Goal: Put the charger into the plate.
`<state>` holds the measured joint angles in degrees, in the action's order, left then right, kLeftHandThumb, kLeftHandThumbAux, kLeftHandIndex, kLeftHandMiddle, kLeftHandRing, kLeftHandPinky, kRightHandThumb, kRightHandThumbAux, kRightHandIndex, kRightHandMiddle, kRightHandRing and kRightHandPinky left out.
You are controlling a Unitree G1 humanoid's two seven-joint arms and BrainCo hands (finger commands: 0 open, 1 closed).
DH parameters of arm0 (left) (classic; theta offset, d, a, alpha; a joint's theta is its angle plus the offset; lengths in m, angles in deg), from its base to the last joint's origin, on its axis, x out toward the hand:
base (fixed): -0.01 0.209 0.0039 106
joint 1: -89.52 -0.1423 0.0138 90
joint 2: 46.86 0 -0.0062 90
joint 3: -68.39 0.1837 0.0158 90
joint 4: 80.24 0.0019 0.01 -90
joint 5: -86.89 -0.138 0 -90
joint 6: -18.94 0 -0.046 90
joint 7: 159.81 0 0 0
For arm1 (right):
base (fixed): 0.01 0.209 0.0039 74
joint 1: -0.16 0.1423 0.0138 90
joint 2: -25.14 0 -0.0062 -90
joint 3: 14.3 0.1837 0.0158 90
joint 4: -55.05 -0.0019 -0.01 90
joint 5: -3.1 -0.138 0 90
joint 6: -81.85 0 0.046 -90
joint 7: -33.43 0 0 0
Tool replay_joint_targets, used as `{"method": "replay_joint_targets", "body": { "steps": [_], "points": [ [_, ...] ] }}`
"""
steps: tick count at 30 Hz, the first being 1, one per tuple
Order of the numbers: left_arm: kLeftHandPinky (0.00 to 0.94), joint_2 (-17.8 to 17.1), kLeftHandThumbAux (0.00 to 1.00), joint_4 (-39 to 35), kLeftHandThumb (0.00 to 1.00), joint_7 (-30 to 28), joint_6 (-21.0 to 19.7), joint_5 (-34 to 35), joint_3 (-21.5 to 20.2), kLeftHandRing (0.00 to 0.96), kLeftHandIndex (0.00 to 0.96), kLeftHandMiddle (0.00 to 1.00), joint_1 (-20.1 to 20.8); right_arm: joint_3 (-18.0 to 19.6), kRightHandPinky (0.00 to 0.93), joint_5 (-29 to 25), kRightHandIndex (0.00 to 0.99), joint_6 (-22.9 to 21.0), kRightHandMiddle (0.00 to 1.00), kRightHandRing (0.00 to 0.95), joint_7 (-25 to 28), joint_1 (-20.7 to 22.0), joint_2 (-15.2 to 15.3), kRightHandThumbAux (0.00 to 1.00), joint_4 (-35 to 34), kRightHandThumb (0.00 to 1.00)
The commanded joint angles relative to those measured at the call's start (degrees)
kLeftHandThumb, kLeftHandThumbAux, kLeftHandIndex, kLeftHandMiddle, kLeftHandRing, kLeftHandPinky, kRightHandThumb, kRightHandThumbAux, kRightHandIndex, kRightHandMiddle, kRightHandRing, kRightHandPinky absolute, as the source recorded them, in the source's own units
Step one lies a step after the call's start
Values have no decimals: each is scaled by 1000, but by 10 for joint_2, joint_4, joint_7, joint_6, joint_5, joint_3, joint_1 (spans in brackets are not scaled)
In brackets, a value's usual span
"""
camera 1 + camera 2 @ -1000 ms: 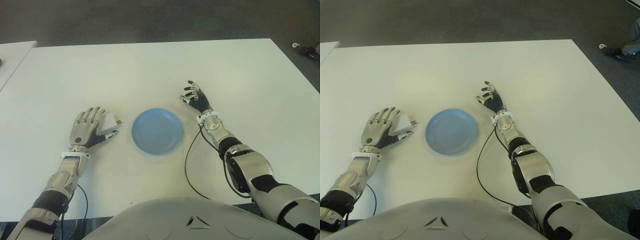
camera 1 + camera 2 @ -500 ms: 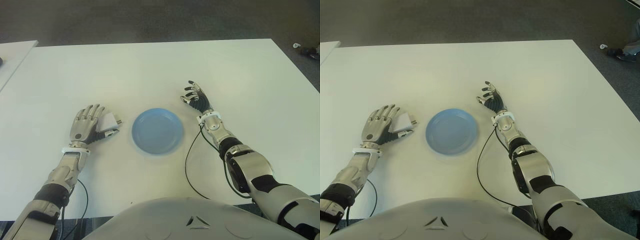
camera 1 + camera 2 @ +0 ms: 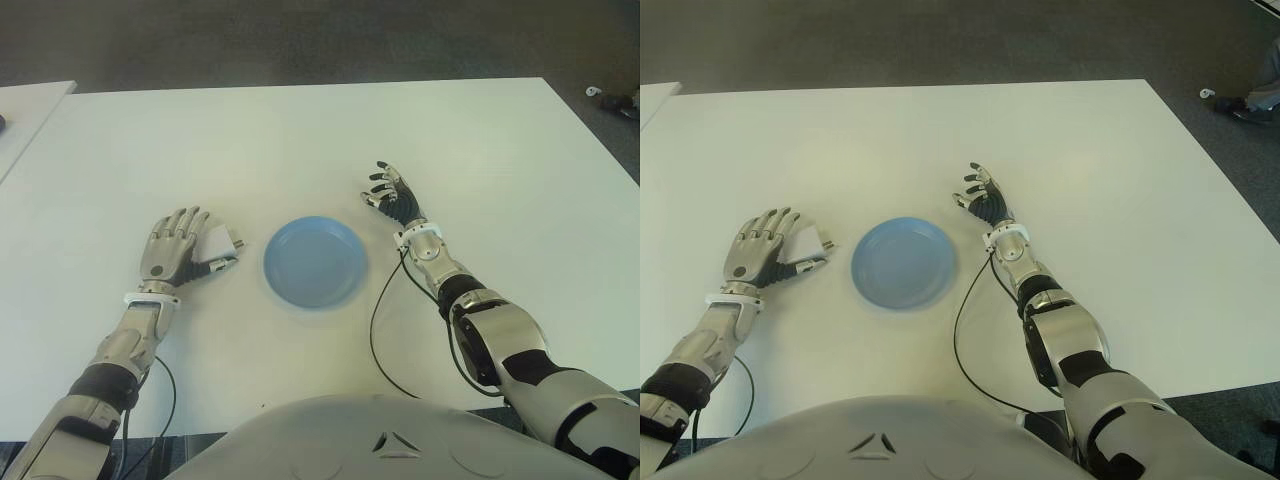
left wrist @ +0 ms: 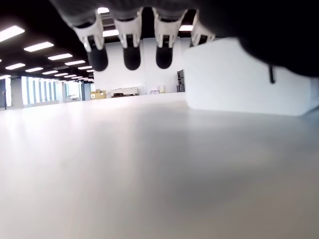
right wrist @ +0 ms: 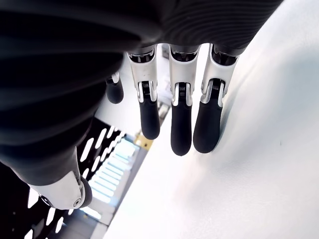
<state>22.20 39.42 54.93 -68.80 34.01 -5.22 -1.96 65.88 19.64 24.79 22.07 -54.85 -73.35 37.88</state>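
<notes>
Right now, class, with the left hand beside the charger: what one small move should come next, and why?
Probably close the left hand around the white charger. Its fingers are extended, not gripping; the charger lies on the table beside the fingers and thumb, left of the empty blue plate. It must be grasped before it can be carried. The right hand is open right of the plate.

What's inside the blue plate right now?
Nothing: the blue plate shows only bare blue. The white charger lies on the table beside it, by the left hand. Nothing covers the plate.
</notes>
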Motion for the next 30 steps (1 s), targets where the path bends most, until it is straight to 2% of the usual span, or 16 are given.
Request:
{"method": "replay_joint_targets", "body": {
  "steps": [1, 18, 30],
  "points": [
    [0, 5, 185, 18, 208, -16, -1, 6, 14, 0, 0, 0, -3, -8, 366, 11, 64, -29, 266, 327, 32, -45, -12, 696, 34, 88],
    [0, -2, 174, 21, 187, -49, 2, 20, 23, 0, 0, 0, 1, -15, 365, 19, 70, -25, 288, 345, 24, -44, -12, 709, 33, 49],
    [0, -10, 180, -4, 166, -117, -9, 24, 31, 0, 0, 0, -9, -15, 350, 17, 66, -32, 271, 329, 28, -42, -13, 680, 34, 39]
  ]
}}
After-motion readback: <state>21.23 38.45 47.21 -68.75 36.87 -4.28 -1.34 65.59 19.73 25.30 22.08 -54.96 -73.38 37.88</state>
